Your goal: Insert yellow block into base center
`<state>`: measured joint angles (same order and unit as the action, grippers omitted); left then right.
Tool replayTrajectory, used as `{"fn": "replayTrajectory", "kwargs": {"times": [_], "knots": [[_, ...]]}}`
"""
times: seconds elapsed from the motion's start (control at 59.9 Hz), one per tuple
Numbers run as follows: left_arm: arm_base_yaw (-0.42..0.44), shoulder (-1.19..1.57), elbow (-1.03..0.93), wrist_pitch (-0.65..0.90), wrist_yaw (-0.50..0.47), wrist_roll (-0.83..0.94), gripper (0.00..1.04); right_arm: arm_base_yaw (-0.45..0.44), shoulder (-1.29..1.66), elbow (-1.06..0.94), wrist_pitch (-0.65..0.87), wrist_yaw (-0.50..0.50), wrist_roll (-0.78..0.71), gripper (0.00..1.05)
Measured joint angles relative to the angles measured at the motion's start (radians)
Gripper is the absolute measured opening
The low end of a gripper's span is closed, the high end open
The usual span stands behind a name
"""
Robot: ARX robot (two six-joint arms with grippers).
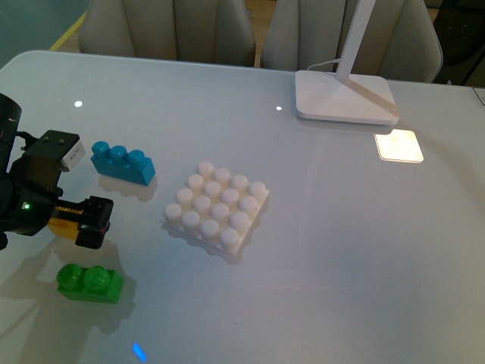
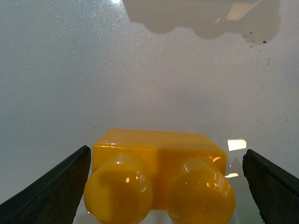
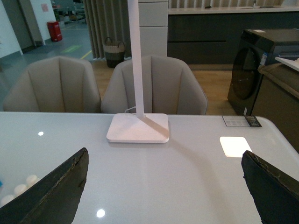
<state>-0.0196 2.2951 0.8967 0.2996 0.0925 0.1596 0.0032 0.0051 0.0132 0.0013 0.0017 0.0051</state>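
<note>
We see the left pincer (image 1: 73,220) released astride the yellow block (image 2: 159,156), apart from the base (image 1: 216,206); the right pincer (image 3: 166,186) is likewise released.

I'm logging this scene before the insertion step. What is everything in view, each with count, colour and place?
yellow block: 1, yellow-orange, at the table's left side, between the left gripper's fingers
base: 1, white, table centre, nothing on its studs
blue brick: 1, blue, left of the base and further back
green brick: 1, green, near left part of the table
lamp: 1, white, flat foot at the back right of the table
chairs: 2, beige, behind the table
table: 1, glossy white, under everything
left gripper: 1, black, open around the yellow block, gap showing on one side
right gripper: 1, black, open, empty, seen only in its wrist view
</note>
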Motion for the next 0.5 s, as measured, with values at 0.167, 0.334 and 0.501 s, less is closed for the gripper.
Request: {"fn": "replayTrajectory", "kwargs": {"times": [0.167, 0.334, 0.501], "knots": [[0.001, 0.0, 0.0, 0.0, -0.005, 0.0, 0.97, 0.0, 0.0, 0.0, 0.0, 0.0, 0.0, 0.96], [0.001, 0.0, 0.0, 0.0, -0.007, 0.0, 0.97, 0.0, 0.0, 0.0, 0.0, 0.0, 0.0, 0.96], [0.002, 0.0, 0.0, 0.0, -0.008, 0.0, 0.8, 0.0, 0.0, 0.0, 0.0, 0.0, 0.0, 0.96]]}}
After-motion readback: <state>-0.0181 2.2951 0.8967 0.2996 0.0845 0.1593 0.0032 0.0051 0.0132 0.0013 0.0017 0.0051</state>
